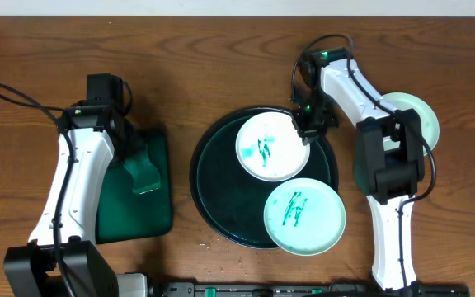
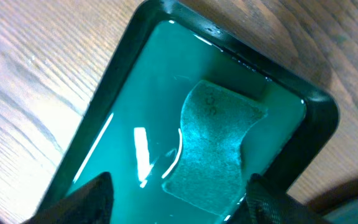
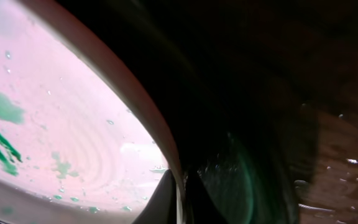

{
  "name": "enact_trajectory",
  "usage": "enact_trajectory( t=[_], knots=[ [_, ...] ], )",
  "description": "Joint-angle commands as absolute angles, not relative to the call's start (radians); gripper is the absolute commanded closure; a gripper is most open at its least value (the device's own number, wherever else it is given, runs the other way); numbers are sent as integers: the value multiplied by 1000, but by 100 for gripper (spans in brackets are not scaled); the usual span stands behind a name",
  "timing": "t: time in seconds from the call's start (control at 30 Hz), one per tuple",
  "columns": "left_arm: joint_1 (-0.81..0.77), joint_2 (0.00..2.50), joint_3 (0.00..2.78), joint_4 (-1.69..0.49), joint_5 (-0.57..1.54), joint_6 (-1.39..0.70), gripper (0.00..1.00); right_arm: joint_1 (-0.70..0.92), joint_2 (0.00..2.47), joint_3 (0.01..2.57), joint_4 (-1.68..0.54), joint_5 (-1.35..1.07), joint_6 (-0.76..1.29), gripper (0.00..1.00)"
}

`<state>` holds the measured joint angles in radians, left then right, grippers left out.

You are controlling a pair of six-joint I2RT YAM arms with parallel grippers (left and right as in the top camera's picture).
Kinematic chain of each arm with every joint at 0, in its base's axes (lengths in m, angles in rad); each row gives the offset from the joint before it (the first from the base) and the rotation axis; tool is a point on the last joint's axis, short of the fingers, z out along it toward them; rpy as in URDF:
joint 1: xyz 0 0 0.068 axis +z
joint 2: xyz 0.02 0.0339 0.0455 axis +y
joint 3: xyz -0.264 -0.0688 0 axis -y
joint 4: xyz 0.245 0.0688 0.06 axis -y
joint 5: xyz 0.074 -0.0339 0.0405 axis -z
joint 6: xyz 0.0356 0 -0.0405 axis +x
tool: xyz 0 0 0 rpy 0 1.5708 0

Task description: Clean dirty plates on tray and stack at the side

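Observation:
Two white plates with green smears lie on the round black tray (image 1: 209, 177): one at the back (image 1: 269, 146), one at the front right (image 1: 303, 216) overhanging the tray's edge. My right gripper (image 1: 307, 128) is shut on the back plate's right rim; in the right wrist view the rim (image 3: 138, 118) runs between the two fingers (image 3: 180, 202). A clean pale green plate (image 1: 419, 115) lies at the far right. My left gripper (image 2: 176, 199) is open above a green sponge (image 2: 213, 146) lying in a green water basin (image 1: 130, 219), one finger on each side of it.
The basin stands left of the tray on the wooden table (image 1: 221, 66). The right arm's base stands in front of the clean plate. Cables run along both arms.

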<state>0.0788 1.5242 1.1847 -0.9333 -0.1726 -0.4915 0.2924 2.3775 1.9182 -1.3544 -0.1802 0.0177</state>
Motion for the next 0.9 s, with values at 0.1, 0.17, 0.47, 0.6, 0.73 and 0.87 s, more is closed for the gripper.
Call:
enact_trajectory(
  t=[0.1,0.17,0.47,0.6,0.73,0.87],
  knots=[
    [89,1548,1195,-930,-218,-455,93,327,2388,1916,-1339,-181,67,99],
    [96,1577,1195,-931,-218,-453,92,327,2388,1916,-1337,-181,67,99],
    [100,1761,1192,-904,-136,-331,61,329,2388,1916,-1336,-181,66,99],
    [100,1786,1192,-864,-40,-292,55,329,2388,1916,-1335,-181,62,99],
    [100,1790,1192,-844,-29,-291,55,329,2388,1916,-1335,-181,61,99],
    [100,1794,1168,-807,19,-259,60,329,2388,1916,-1335,-181,54,99]
  ],
)
